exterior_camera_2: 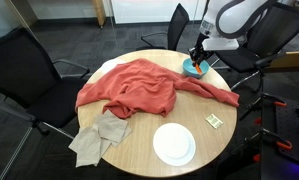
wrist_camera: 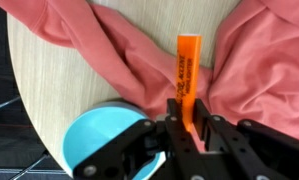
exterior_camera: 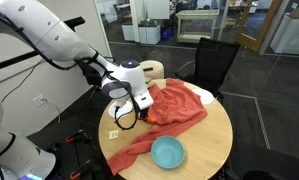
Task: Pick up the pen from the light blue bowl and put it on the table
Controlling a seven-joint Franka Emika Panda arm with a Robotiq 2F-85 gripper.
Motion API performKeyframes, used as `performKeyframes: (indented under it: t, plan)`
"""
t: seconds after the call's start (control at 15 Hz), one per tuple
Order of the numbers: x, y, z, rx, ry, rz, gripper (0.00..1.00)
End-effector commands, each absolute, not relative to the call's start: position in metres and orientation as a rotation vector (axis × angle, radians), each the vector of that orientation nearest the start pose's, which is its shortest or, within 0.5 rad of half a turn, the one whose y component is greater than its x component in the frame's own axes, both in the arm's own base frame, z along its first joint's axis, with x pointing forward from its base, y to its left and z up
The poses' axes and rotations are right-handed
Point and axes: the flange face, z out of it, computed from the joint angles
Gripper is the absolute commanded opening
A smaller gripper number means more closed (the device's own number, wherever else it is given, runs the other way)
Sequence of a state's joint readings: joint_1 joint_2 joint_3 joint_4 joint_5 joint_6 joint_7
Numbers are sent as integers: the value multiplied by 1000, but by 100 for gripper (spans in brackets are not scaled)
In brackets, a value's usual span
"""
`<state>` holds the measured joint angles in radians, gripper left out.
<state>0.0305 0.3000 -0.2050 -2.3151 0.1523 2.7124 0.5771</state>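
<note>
In the wrist view my gripper (wrist_camera: 189, 123) is shut on the lower end of the orange pen (wrist_camera: 189, 65). The pen points away from me, over the red cloth (wrist_camera: 259, 60). The light blue bowl (wrist_camera: 97, 135) lies just beside the fingers at the lower left, and what shows of it is empty. In both exterior views the gripper (exterior_camera: 126, 112) (exterior_camera_2: 197, 52) hangs a little above the round wooden table (exterior_camera: 214, 140) (exterior_camera_2: 139, 133), close to the bowl (exterior_camera: 168, 152) (exterior_camera_2: 196, 69). The pen is small but visible there.
A large red cloth (exterior_camera: 171, 105) (exterior_camera_2: 139, 88) covers much of the table. A white plate (exterior_camera_2: 174, 143), a beige cloth (exterior_camera_2: 97, 138) and a small tag (exterior_camera_2: 215, 120) (exterior_camera: 113, 133) also lie on it. Black chairs (exterior_camera_2: 34, 70) stand around the table.
</note>
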Motion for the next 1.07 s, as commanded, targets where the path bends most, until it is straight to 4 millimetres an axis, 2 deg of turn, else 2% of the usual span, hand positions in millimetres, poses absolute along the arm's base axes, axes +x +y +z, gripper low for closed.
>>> performKeyframes:
  t: [0.0, 0.27, 0.53, 0.73, 1.0]
  plan:
    - [509, -53, 220, -2880, 1160, -97, 5]
    - [506, -1, 205, -2926, 981, -43, 5]
    - [500, 35, 186, -2962, 794, 80, 5]
    - [498, 46, 168, -2983, 714, 149, 5]
    - [500, 47, 137, -3005, 663, 228, 5]
